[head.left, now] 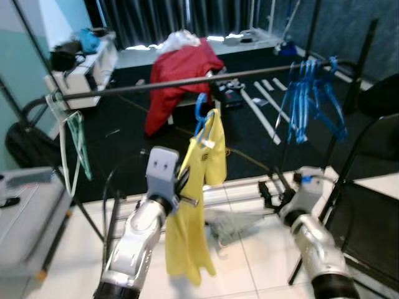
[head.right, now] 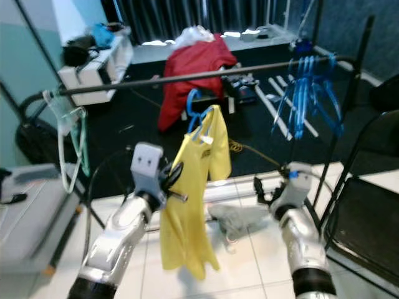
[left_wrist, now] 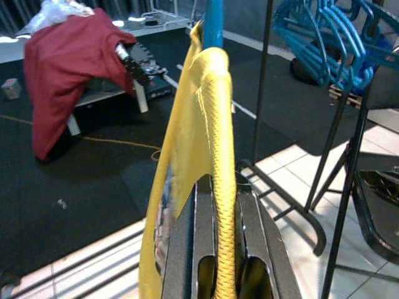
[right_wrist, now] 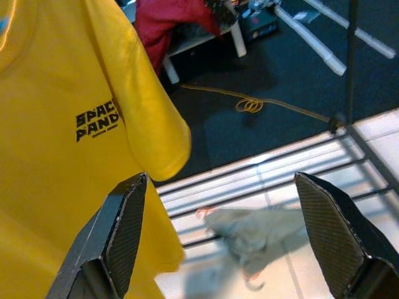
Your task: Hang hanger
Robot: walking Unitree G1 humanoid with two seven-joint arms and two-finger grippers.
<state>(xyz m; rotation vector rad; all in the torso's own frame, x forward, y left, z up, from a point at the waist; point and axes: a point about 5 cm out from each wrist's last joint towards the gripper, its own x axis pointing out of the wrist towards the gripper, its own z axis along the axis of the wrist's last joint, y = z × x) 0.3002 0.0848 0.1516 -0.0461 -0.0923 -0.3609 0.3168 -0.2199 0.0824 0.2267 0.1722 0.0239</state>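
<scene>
A yellow T-shirt (head.left: 194,212) hangs on a blue hanger (head.left: 201,113). The hanger's hook is just under the black rail (head.left: 143,87); I cannot tell whether it rests on the rail. My left gripper (head.left: 184,179) is raised to the shirt's shoulder and is shut on a fold of the yellow cloth (left_wrist: 219,156) over the hanger's arm. My right gripper (head.left: 272,188) is held lower, to the right of the shirt. It is open, its fingers (right_wrist: 121,230) spread wide with nothing between them.
Several blue hangers (head.left: 308,93) hang at the rail's right end and pale green ones (head.left: 73,134) at its left end. A red cloth (head.left: 181,71) lies over a stool behind. A grey rag (head.left: 234,224) is on the tiles. A black chair (head.left: 368,212) stands right, a grey box (head.left: 28,205) left.
</scene>
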